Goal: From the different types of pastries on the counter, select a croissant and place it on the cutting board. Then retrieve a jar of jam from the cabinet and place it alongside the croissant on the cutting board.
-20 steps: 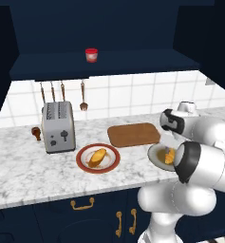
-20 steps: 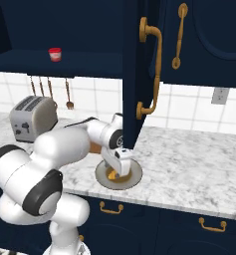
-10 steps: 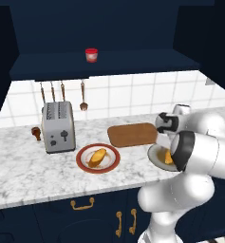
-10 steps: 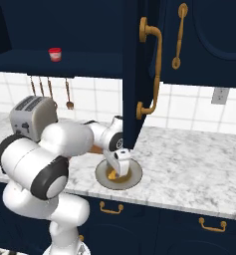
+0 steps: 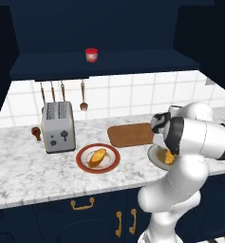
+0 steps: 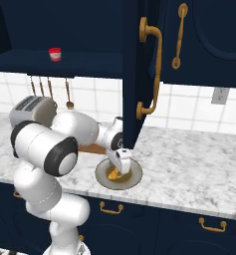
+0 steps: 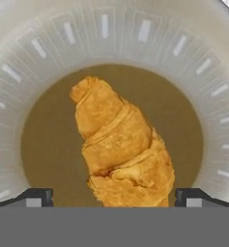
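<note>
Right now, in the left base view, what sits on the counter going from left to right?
Toaster → red-rimmed plate with the paler pastry → cutting board → grey plate holding the croissant, partly hidden behind the robot's arm.

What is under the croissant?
The croissant lies on a grey plate with a brown middle. The part of the plate right beneath it is covered, so that cannot be seen.
</note>
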